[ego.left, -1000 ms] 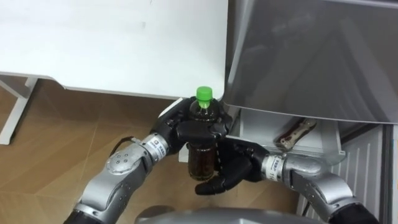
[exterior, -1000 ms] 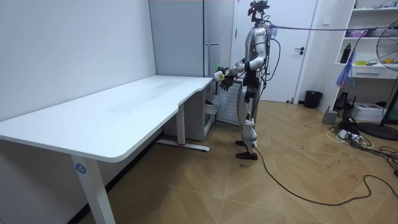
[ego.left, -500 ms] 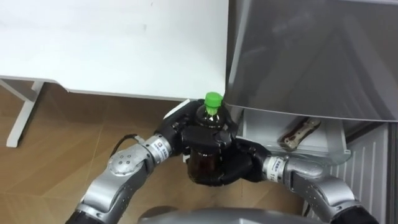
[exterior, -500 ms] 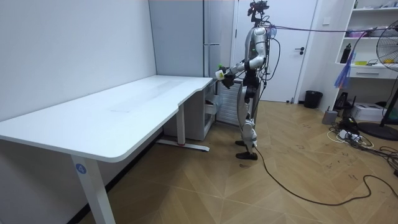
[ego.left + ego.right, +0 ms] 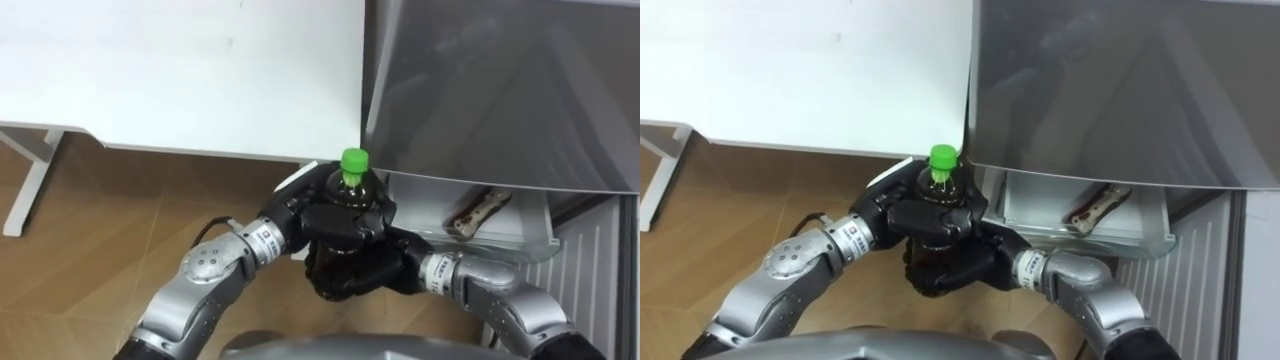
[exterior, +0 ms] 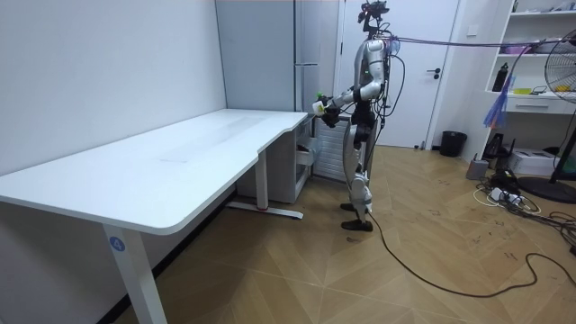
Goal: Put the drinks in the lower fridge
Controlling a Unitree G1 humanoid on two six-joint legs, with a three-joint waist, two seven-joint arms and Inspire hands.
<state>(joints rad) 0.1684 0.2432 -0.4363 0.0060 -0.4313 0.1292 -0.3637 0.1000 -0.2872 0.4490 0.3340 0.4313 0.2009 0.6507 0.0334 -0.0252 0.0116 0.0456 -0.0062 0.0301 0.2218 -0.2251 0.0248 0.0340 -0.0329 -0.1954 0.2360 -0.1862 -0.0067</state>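
Observation:
A dark drink bottle (image 5: 349, 186) with a green cap (image 5: 352, 160) stands upright in front of me, just left of the grey fridge (image 5: 500, 90). My left hand (image 5: 335, 222) is curled round the bottle's upper body. My right hand (image 5: 372, 276) comes in from the lower right and wraps its fingers round the bottle's lower part, hiding the base. Both hands (image 5: 940, 245) meet on the bottle. In the room view I stand past the desk's end, in front of the open fridge, the bottle (image 6: 318, 97) held out at chest height.
The white desk (image 5: 180, 70) fills the upper left, its edge close behind the bottle. Under the fridge's grey upper door the lower compartment (image 5: 530, 235) stands open, with a wrapped brown item (image 5: 480, 212) lying on its shelf. Wooden floor lies below.
My right hand has come up from under the bottle and curled its fingers round the lower part. The bottle has shifted a little right, toward the fridge.

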